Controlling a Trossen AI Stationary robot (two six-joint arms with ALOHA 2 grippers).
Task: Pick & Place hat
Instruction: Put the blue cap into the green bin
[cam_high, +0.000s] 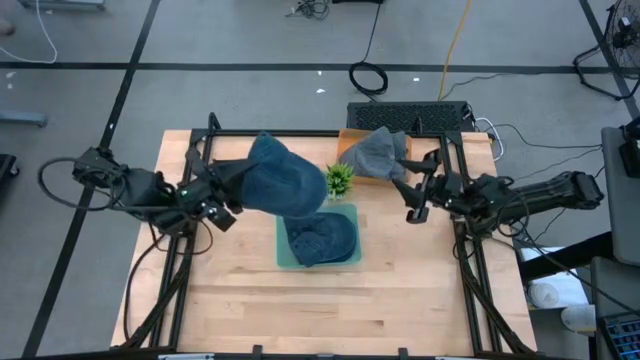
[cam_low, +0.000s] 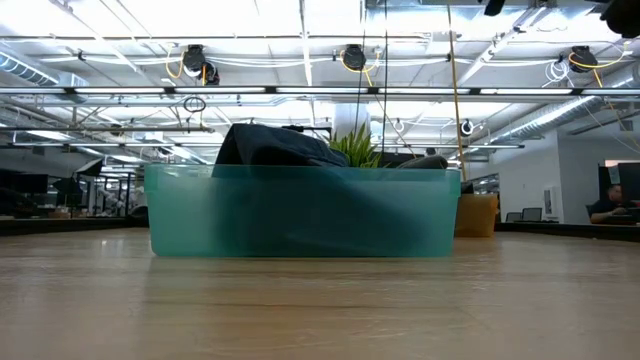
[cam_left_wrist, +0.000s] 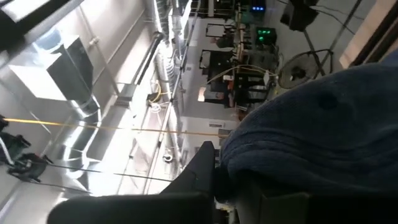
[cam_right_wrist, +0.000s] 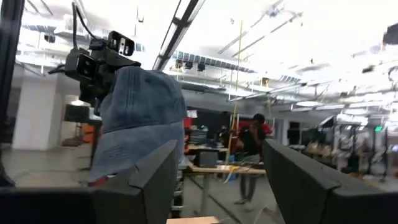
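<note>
Left tool (cam_high: 228, 205) clenched on blue hat (cam_high: 283, 180) above teal bin (cam_high: 283, 250) w/ another hat (cam_high: 325, 238) inside; right tool (cam_high: 414, 195) apart, fingers spread, holding nothing, near grey hat (cam_high: 378, 152).

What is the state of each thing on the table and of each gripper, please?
Left gripper: shut on the blue hat, held up above the table.
Right gripper: beside the grey hat; a grip does not show.
Grey hat: lying over the orange box.
Dark hat: lying inside the teal bin.
Small plant: upright behind the bin.
</note>
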